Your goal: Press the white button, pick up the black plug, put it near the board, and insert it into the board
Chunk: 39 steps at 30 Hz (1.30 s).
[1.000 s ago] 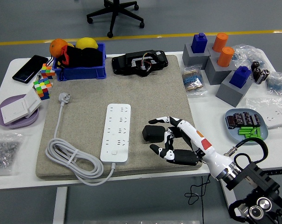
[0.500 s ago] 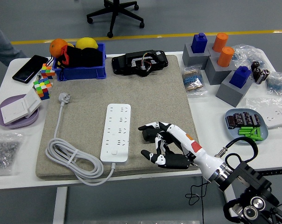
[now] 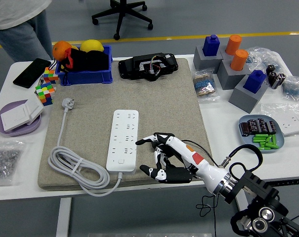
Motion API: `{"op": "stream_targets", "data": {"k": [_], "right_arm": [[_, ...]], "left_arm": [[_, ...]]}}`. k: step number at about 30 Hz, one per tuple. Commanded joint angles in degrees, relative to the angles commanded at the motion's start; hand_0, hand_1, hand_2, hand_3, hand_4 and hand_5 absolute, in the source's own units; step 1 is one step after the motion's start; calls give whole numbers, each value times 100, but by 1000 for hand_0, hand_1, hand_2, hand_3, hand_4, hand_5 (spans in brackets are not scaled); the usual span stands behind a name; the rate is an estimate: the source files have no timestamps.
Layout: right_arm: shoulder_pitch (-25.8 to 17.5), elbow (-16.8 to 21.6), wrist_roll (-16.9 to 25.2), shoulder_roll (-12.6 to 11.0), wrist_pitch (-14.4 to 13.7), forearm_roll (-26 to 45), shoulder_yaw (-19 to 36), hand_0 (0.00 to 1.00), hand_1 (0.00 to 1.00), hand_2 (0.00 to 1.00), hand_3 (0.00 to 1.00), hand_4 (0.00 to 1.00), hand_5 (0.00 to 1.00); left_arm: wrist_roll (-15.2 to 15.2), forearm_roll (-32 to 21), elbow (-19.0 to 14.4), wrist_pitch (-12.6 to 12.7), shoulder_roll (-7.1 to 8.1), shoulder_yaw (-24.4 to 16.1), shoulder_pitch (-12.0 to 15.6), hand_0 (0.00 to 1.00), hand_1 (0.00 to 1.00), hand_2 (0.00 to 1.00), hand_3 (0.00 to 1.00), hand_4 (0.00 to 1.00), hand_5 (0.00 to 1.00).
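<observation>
The white power strip (image 3: 123,139) lies on the grey mat (image 3: 90,103), with its white button (image 3: 120,160) near its front end and its cable coiled to the left, ending in a white plug (image 3: 68,102). My right hand (image 3: 150,157) reaches in from the lower right and hovers just right of the strip. Its middle fingers (image 3: 148,139) are curled in, and its index finger and thumb point at the strip. The black plug is hidden under this hand. The left arm is out of view.
A person (image 3: 21,24) stands at the far left corner. A blue bin (image 3: 85,66), a black device (image 3: 148,66), a phone (image 3: 31,72), cubes (image 3: 45,89), a purple plate (image 3: 18,121), grey blocks (image 3: 238,64) and a tray of parts (image 3: 260,132) surround the mat.
My right hand has moved left, from beside the black plug to over it, and now nearly reaches the strip. The person has stepped into view at the far left.
</observation>
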Motion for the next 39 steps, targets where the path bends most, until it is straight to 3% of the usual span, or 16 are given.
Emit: {"op": "stream_targets", "data": {"k": [3,12,28,39], "right_arm": [[128,-43,-176,50,-85,18,-139,2,52,188,744,759,326],[653,-415,-1288,208,-351,-307,-667,2,37,180,759,768,328],[1208,-1036,-1590,432,-703,-543,-1314,2,26,173,784,782,346],[1625,-1729,-1833,590,-656,-698,-1729,2,9,163,787,797,365]], "left_arm": [[0,-8,0,1,3,3,9,649,638,632,679,511,126],[5,3,0,1,22,-18,40,649,638,634,679,511,127],[9,2,0,21,32,-81,119,649,638,634,679,510,120],[43,136,0,37,39,-277,131,649,638,633,678,513,115]]}}
